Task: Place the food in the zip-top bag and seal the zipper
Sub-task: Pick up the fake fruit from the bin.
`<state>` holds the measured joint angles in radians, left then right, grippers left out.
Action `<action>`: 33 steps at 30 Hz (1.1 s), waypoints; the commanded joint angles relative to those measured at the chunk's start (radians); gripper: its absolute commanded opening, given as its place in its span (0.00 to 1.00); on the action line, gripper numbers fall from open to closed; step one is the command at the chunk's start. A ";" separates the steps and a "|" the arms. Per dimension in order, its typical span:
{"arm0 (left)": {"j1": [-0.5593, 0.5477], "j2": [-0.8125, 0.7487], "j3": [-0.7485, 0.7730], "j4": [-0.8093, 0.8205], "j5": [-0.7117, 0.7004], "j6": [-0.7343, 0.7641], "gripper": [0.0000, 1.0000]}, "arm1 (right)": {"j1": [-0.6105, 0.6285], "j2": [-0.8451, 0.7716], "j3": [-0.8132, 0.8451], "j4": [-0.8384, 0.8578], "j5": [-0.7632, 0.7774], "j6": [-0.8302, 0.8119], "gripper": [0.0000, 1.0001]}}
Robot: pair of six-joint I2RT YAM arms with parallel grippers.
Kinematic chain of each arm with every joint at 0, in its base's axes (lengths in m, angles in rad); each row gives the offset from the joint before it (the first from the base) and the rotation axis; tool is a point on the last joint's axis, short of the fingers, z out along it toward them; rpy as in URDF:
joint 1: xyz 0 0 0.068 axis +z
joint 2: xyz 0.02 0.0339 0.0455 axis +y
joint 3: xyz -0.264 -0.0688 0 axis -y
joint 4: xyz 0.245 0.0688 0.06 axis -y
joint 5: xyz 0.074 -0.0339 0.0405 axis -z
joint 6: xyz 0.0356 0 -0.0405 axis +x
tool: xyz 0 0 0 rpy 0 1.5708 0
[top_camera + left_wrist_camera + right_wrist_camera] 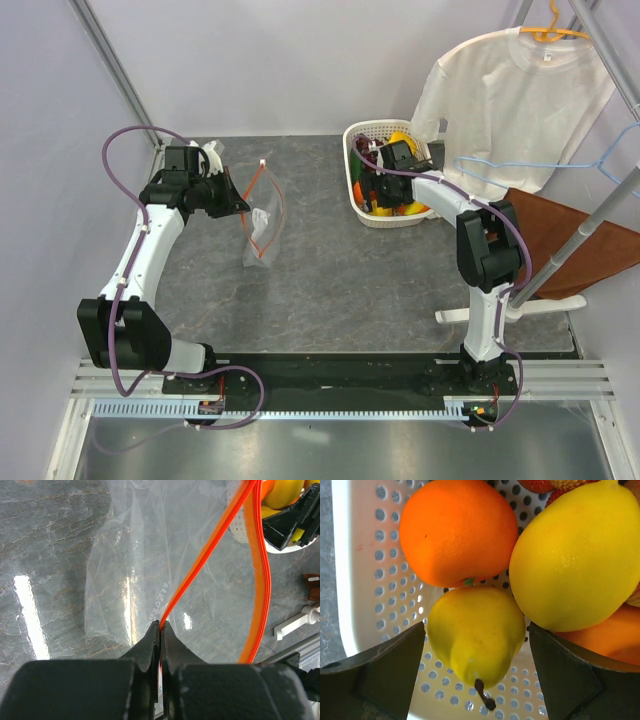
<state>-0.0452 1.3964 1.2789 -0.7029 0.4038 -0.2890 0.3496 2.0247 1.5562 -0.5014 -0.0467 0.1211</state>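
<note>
My left gripper is shut on the orange-red zipper and holds the clear zip-top bag up with its mouth open; the bag's bottom rests on the table. In the left wrist view the fingertips pinch one zipper strip and the bag hangs beyond. My right gripper is down in the white basket. It is open, its jaws on either side of a yellow pear, not touching it. An orange, a lemon and a red fruit lie beside it.
A white T-shirt hangs on a rack at the back right, with a blue hanger and a brown cloth below it. The rack's white foot lies on the table at the right. Walls close the left and back.
</note>
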 commanded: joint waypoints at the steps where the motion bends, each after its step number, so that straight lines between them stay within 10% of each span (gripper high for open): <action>1: 0.004 0.007 -0.001 0.034 0.033 -0.029 0.02 | 0.006 0.037 0.011 0.003 0.011 0.048 0.92; 22: 0.004 0.030 -0.001 0.036 0.035 -0.027 0.02 | 0.003 -0.116 0.114 -0.094 -0.094 0.017 0.67; 33: 0.001 0.081 0.042 0.020 0.055 -0.025 0.02 | 0.005 -0.280 0.163 -0.005 -0.417 0.023 0.63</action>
<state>-0.0452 1.4570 1.2781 -0.7006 0.4244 -0.2955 0.3500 1.8194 1.6730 -0.5705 -0.2676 0.1204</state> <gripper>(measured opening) 0.027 0.818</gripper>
